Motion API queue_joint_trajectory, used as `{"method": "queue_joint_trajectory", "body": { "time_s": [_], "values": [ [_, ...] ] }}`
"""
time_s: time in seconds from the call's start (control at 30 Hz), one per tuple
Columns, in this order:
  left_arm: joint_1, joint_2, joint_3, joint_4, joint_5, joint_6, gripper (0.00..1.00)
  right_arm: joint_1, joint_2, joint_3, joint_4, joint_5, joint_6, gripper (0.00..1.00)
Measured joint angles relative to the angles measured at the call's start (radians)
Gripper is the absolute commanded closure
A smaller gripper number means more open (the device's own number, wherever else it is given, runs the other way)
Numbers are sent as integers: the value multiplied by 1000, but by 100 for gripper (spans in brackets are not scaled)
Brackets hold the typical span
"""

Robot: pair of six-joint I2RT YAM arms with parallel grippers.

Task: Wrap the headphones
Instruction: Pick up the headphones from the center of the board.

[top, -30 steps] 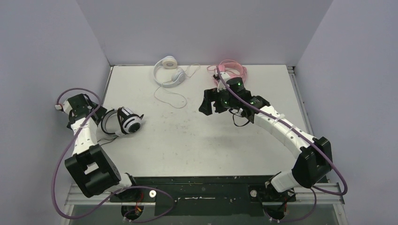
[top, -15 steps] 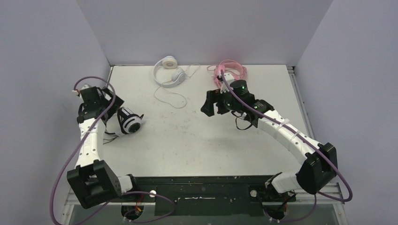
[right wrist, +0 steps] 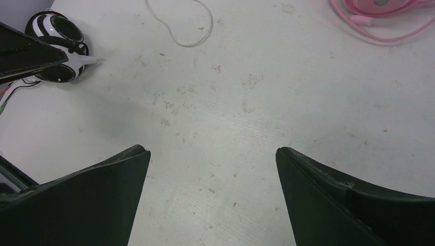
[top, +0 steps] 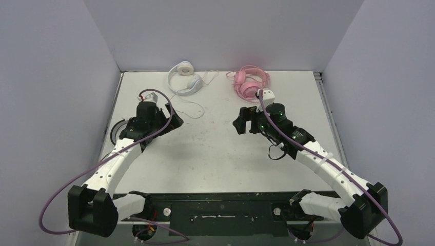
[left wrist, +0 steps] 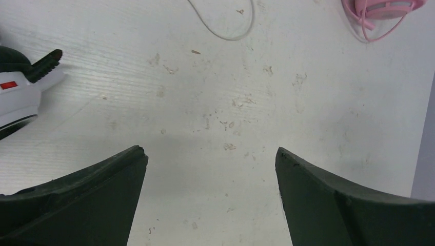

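beyond right tool [right wrist: 213,151] — pink headphones [top: 250,82], well apart; it and left tool [left wrist: 211,154] gape wide, empty.

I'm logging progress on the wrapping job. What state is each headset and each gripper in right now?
black-and-white headphones: lying on the table, some thin cable trailing out.
white headphones: unwrapped, cable loose across the table.
pink headphones: unwrapped, cable loose beside them.
left gripper: jaws open, empty.
right gripper: jaws open, empty.
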Motion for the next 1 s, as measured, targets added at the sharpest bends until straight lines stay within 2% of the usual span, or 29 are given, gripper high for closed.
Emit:
{"method": "queue_joint_trajectory", "body": {
  "time_s": [0.03, 0.2, 0.3, 0.4, 0.47, 0.57, 0.77, 0.87, 1.0],
  "values": [
    [-15, 8, -2, 10, 0, 0, 19, 0, -15, -15, 2, 10, 5, 0],
    [-34, 60, -29, 76, -15, 2, 43, 0, -91, -87, 15, 54, 32, 0],
    [-34, 68, -61, 78, -63, 1, 69, 0, -125, -107, 20, 74, 42, 0],
    [-24, 68, -85, 78, -105, -4, 77, 0, -137, -111, 25, 85, 54, 0],
    [7, 62, -109, 80, -120, -8, 87, 0, -135, -111, 27, 89, 60, 0],
    [104, 53, -164, 91, -122, -21, 96, 0, -135, -115, 29, 92, 64, 0],
    [336, 101, -227, 148, -93, -58, 97, 0, -135, -115, 32, 94, 68, 0],
    [380, 180, -197, 161, -94, -64, 95, 0, -149, -115, 28, 93, 75, 0],
    [401, 270, -106, 155, -89, -55, 85, 0, -202, -115, 21, 85, 82, 0]
  ]
}}
